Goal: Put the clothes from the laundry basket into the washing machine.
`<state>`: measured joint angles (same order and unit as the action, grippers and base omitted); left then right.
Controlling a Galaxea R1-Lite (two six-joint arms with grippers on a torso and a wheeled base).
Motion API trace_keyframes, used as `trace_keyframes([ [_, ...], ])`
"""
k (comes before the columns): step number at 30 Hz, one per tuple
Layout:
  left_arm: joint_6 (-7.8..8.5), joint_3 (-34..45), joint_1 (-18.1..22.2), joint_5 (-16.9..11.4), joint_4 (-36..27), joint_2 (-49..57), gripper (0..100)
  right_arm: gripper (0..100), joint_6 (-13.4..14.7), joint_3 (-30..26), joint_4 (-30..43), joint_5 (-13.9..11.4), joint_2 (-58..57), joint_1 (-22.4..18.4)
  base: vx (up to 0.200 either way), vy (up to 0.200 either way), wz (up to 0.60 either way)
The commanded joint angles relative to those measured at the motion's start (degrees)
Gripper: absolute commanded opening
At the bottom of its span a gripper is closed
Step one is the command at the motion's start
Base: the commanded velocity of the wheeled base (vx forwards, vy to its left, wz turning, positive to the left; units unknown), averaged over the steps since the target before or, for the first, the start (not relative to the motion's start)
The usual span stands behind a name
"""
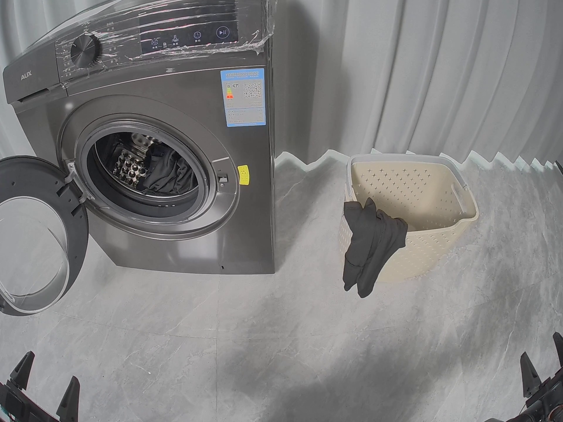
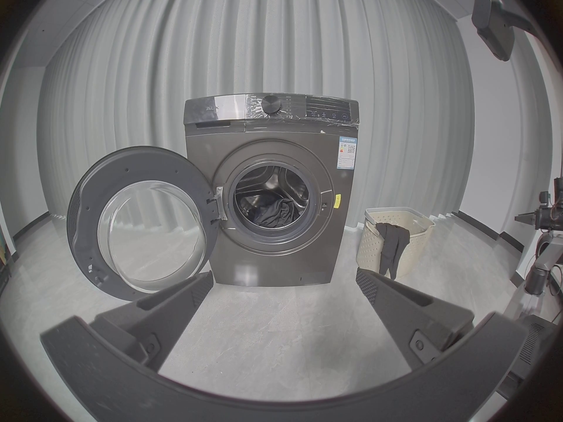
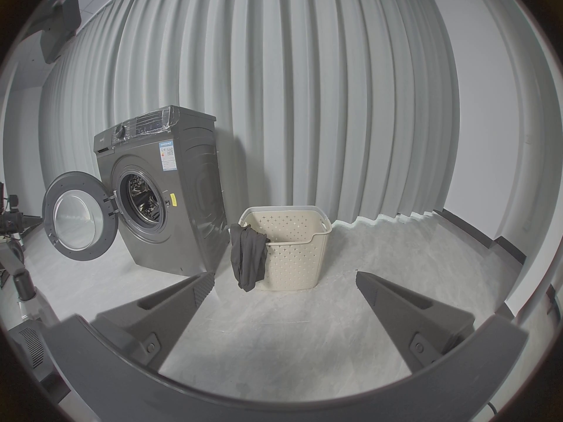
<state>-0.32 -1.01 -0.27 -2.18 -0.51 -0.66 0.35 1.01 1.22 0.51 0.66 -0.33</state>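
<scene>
Evidently you are partway: dark clothes lie in the drum of the washing machine, its door swung wide. One dark garment hangs over the near rim of the laundry basket, left to load. Your left gripper and right gripper stand spread and empty, well apart from both. The basket's floor is hidden behind its near wall; more may lie there.

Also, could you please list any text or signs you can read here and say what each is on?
Drawer front of the washing machine: a short brand mark, left unquoted.
Control panel: a play/pause symbol; other icons too small.
Blue sticker: print and square code, too small.
Yellow tag: unreadable.
</scene>
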Motion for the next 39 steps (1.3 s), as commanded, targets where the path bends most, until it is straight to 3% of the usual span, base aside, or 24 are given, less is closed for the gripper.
trace_keyframes([
  [1,-0.12,0.8,0.0,0.1,0.0,0.7,100,100,0.0,-0.5,-0.1,0.0,-0.5,0.0,0.200,0.000,0.00],
  [9,-1.09,0.8,-0.1,0.9,0.0,0.7,100,100,0.0,-0.5,-0.1,0.0,-0.5,-0.1,0.100,0.000,0.00],
  [14,-0.74,0.8,0.0,1.1,0.0,0.7,100,100,0.0,-0.5,0.0,0.0,-0.5,-0.1,0.000,0.000,0.00],
  [18,0.32,0.9,0.1,1.1,0.0,0.7,100,100,-0.1,-0.5,0.0,0.0,-0.5,-0.1,0.000,-0.200,0.00],
  [22,-0.47,0.9,0.0,1.1,0.1,0.7,100,100,-0.1,-0.5,0.0,-0.1,-0.4,-0.1,0.000,-0.200,0.00],
  [35,-0.65,0.9,0.0,1.1,0.0,0.7,100,100,-0.1,-0.4,0.1,0.0,-0.5,0.0,0.000,-0.200,0.00],
  [39,-0.56,0.9,0.0,1.0,0.0,0.7,100,100,-0.1,-0.5,0.0,-0.1,-0.5,0.0,0.000,0.000,0.00],
])
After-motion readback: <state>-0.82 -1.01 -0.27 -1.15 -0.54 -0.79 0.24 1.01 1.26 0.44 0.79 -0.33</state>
